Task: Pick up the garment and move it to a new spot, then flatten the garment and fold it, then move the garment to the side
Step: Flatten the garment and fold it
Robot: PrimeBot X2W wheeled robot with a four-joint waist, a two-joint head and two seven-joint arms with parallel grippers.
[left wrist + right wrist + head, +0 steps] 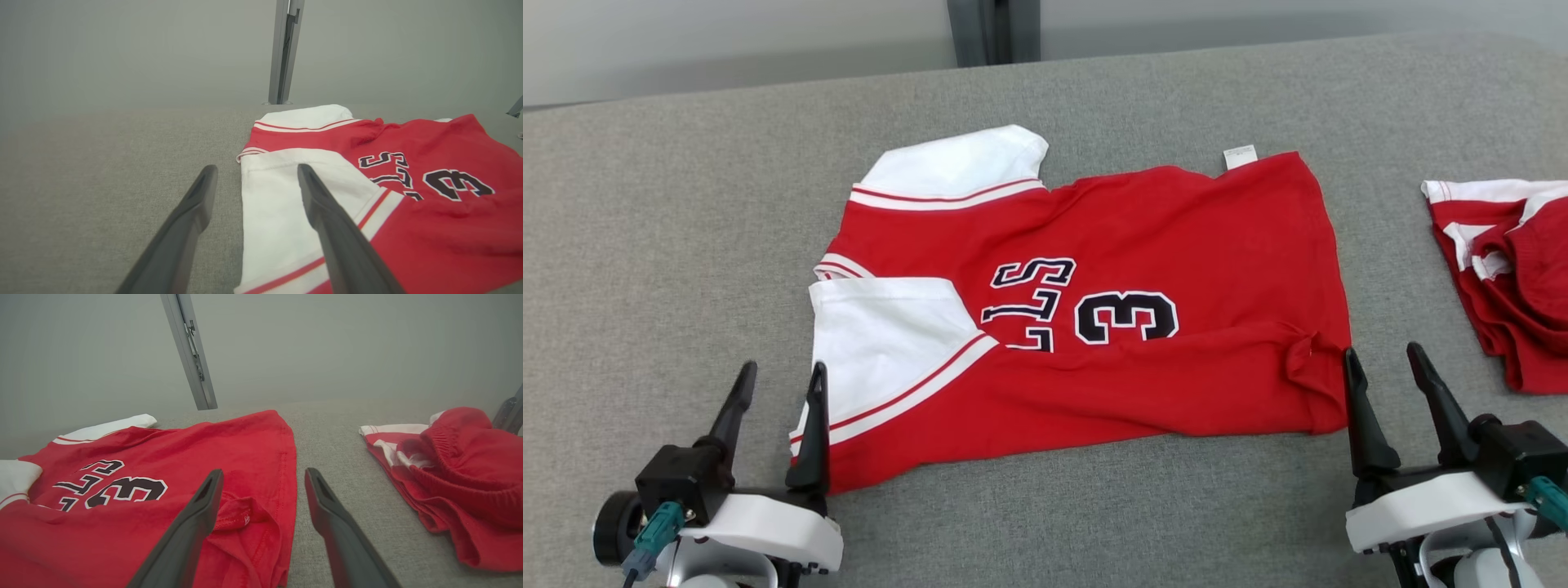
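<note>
The garment (1094, 318) is a red jersey with white sleeves and a black "3" print, lying spread on the grey table with sleeves to the left and hem to the right. My left gripper (780, 382) stands open at its near-left corner, one finger over the white sleeve (278, 212), the other over bare cloth-covered table. At the near-right hem corner my right gripper (1387, 366) is open too, its left finger above a small bunched fold (241, 514). Both hold nothing. The same garment (163, 486) fills the left of the right wrist view.
A second red-and-white garment (1511, 269) lies crumpled at the table's right edge, also (453, 473) in the right wrist view. A grey metal post (992, 31) rises behind the far table edge. Bare grey table (670, 245) lies to the left.
</note>
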